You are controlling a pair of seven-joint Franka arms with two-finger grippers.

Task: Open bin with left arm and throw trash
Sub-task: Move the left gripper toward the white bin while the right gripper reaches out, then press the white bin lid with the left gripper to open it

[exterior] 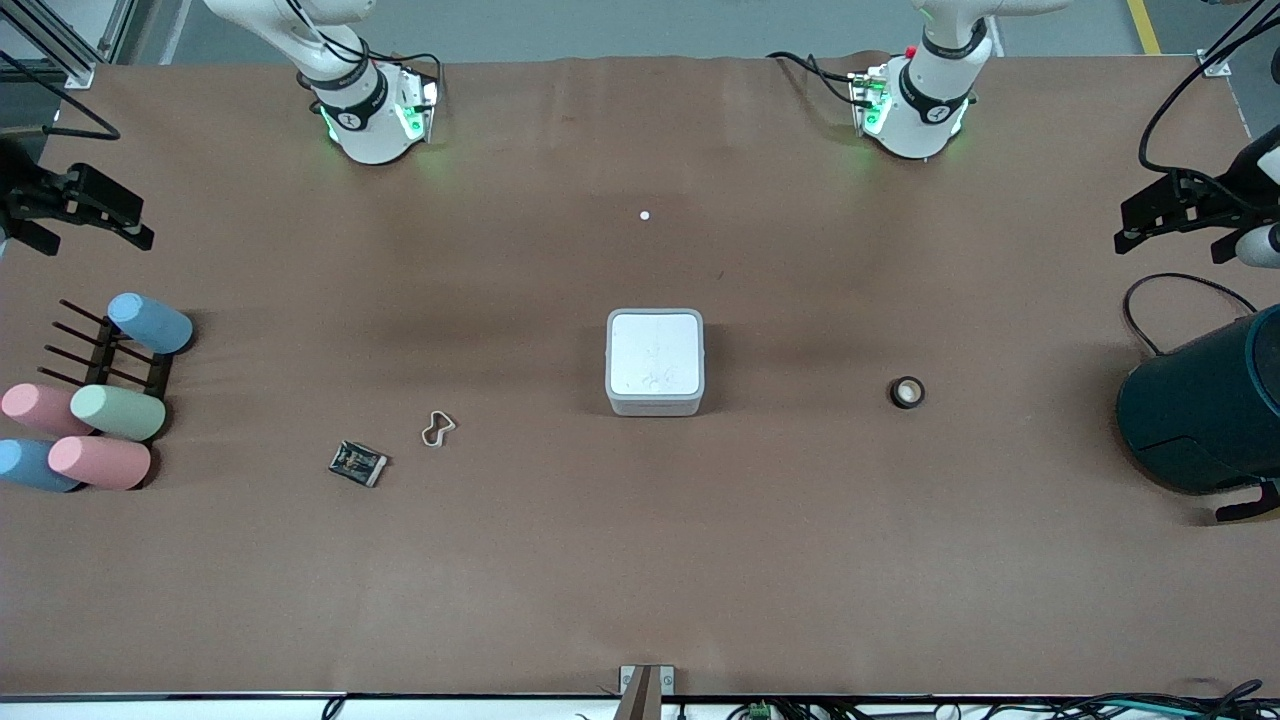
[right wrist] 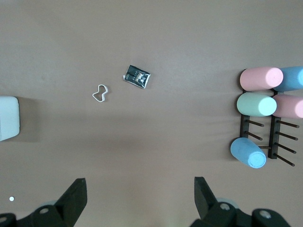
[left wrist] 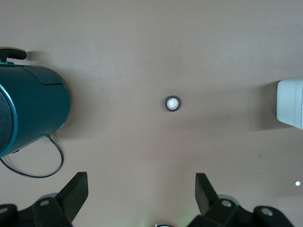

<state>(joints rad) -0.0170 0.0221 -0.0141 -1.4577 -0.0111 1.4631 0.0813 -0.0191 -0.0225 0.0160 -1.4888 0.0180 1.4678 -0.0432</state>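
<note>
The bin (exterior: 655,362) stands mid-table with its flat white lid shut. The black tape ring (exterior: 907,392) lies beside it toward the left arm's end and shows in the middle of the left wrist view (left wrist: 173,103). The beige rubber band (exterior: 437,429) and the dark packet (exterior: 358,463) lie toward the right arm's end, both in the right wrist view (right wrist: 100,93), (right wrist: 137,76). My left gripper (left wrist: 142,189) is open and empty, high over bare table. My right gripper (right wrist: 140,191) is open and empty, high over bare table too.
A large dark teal container (exterior: 1205,405) with a cable stands at the left arm's end. Several pastel cylinders (exterior: 118,412) lie on and around a dark rack (exterior: 130,360) at the right arm's end. A tiny white dot (exterior: 645,215) lies farther from the camera than the bin.
</note>
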